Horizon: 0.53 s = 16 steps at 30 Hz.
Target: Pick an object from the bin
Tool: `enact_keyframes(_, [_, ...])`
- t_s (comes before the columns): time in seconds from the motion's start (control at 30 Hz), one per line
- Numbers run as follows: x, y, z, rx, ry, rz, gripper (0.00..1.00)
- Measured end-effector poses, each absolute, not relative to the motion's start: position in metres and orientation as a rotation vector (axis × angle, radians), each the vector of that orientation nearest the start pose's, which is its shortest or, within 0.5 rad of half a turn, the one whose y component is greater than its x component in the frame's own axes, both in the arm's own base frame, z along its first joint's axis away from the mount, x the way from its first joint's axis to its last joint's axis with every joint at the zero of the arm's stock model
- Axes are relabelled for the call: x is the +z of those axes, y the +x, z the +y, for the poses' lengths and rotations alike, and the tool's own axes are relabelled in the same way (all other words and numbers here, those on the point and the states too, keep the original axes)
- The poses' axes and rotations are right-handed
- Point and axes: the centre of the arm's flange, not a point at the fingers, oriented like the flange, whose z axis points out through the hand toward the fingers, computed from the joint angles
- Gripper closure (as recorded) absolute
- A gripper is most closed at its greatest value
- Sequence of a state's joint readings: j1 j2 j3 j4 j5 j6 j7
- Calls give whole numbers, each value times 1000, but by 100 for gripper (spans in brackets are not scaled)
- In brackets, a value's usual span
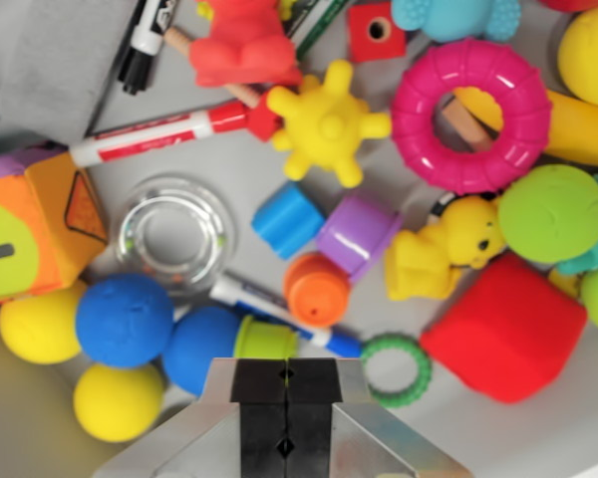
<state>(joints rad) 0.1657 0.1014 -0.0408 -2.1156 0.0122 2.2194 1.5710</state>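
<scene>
- Here, the pincer [285,410] points straight down over the bin [229,149], clenched, pads meeting, apparently nothing between them.
- Just beyond its tips lies a green cylinder [265,339].

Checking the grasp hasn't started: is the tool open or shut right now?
Shut. The tool has its two dark fingers pressed together with only a thin seam between them, nothing held, above the bin's toys.

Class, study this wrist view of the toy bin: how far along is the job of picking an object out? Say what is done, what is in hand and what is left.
Done: little that shows. The gripper hangs above the bin, near the lime cylinder. In hand: nothing; its fingers are pressed together with no toy between them. Left: open, descend onto a toy such as the blue cylinder, close and lift it out.
</scene>
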Motion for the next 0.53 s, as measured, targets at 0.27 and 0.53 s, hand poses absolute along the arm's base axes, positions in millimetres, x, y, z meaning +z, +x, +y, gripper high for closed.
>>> enact_keyframes(0.27, [378, 554, 70, 4, -2344, 2084, 100])
enact_keyframes(0.53, [379, 554, 70, 4, -2344, 2083, 100])
